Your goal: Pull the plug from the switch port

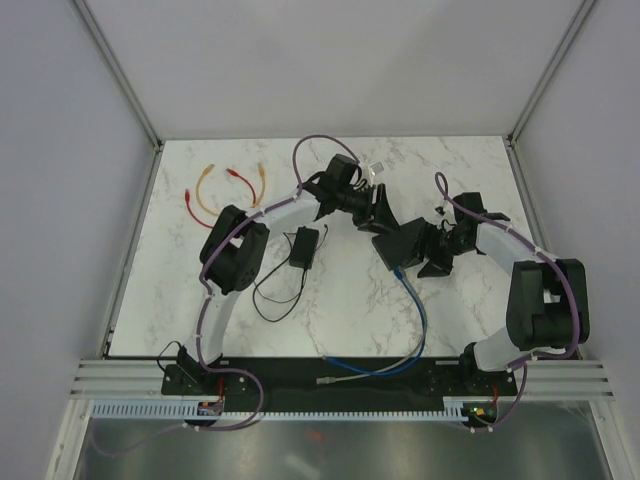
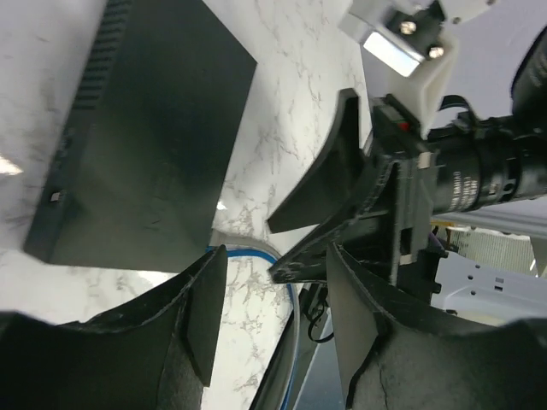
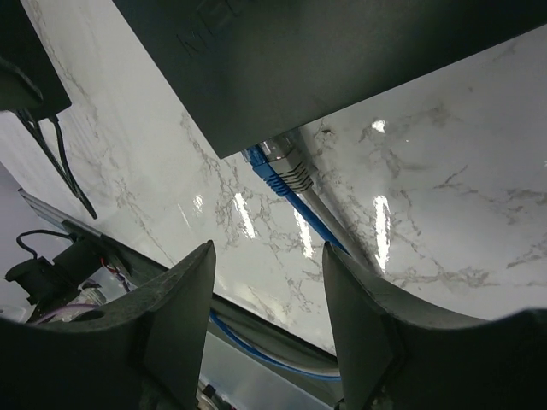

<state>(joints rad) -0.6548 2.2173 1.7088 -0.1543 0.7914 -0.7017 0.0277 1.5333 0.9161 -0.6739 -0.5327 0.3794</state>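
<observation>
Fingers of the right gripper (image 3: 267, 254) are standing wide apart, gripping nothing, lining up on the blue plug (image 3: 279, 168) seated in the edge of the switch (image 3: 342, 60) near the middle of the table (image 1: 200, 300), probably to close around it. The left gripper (image 2: 275, 256), equally spread and empty, is hovering just beside the switch, likely to brace it.

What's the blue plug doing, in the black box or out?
In: the blue plug sits with its tip inside the switch edge; the right gripper is open, not gripping it.
</observation>
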